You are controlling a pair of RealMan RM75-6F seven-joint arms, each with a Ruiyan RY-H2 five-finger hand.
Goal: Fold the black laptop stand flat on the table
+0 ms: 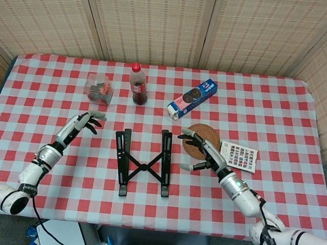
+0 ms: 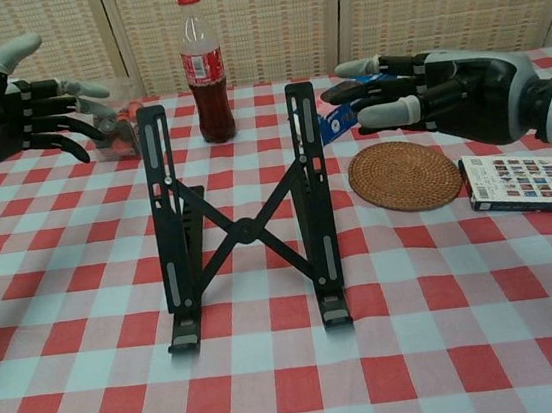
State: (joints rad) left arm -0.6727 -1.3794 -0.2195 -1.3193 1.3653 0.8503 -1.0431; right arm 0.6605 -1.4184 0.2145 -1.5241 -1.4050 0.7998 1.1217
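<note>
Both hands are up off the cloth with nothing in them, fingers spread, one on each side of the black laptop stand [image 2: 246, 225]. It sits propped open near the front middle of the table [image 1: 280, 110], its two rails running front to back with the X-brace between them. Our left hand [image 2: 12, 110] is off the left rail's far end, our right hand [image 2: 434, 94] off the right rail's far end, above the woven coaster [image 2: 404, 176]. Neither touches the stand yet. From the head view the right hand [image 1: 204, 152] looks a bit closer to its rail than the left hand [image 1: 83, 123], so we'd guess both push inward across the rails.
</note>
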